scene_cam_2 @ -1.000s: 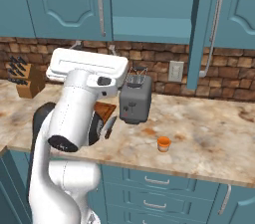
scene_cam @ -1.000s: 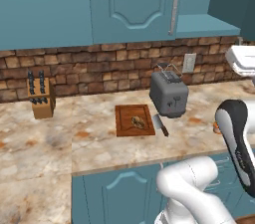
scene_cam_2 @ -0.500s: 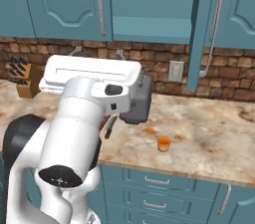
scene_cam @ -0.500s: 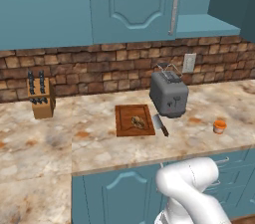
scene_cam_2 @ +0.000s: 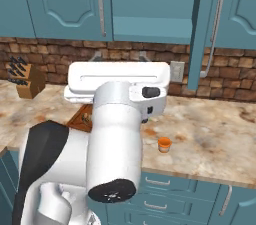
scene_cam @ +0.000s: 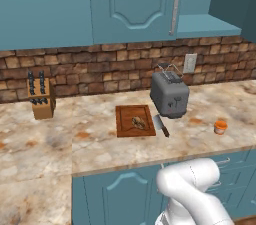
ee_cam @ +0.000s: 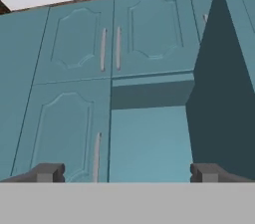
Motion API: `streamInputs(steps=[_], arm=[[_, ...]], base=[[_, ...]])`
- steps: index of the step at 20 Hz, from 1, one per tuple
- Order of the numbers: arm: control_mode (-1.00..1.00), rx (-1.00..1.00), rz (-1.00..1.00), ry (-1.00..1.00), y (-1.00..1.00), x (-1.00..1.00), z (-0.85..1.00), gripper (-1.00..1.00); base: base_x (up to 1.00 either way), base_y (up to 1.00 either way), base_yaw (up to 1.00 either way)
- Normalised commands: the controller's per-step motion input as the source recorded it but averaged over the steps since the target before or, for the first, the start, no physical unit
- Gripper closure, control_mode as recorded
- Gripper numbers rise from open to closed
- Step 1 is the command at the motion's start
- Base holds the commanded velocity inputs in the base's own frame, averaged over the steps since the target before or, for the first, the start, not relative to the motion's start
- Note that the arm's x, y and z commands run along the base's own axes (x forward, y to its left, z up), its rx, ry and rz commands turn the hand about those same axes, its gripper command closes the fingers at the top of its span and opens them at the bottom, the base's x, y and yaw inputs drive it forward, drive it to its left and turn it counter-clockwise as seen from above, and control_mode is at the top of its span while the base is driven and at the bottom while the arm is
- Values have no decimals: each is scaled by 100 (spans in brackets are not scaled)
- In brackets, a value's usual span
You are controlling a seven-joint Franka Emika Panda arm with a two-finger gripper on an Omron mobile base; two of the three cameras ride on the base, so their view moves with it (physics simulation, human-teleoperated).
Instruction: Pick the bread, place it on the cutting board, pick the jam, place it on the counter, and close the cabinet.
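The mottled brown bread lies on the dark-brown wooden cutting board; the tiny orange jam jar sits right on the marbled counter. The empty hand, fingers spread, faces the teal wall cabinet's open door, likely to close it.

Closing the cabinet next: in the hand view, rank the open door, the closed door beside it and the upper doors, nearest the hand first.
1. Open door, right, swung out.
2. Closed door, lower left.
3. Upper doors, top.
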Motion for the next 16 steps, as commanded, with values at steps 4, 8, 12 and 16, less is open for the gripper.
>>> streamInputs(steps=[4,8,12,16], arm=[[-100,0,13,1,-39,1,-6,-100],[-100,0,16,0,-41,3,-15,-100],[-100,0,15,0,-43,6,-10,-100],[-100,0,11,0,-40,11,-9,-100]], base=[[0,0,0],[0,0,0],[0,0,0],[0,0,0]])
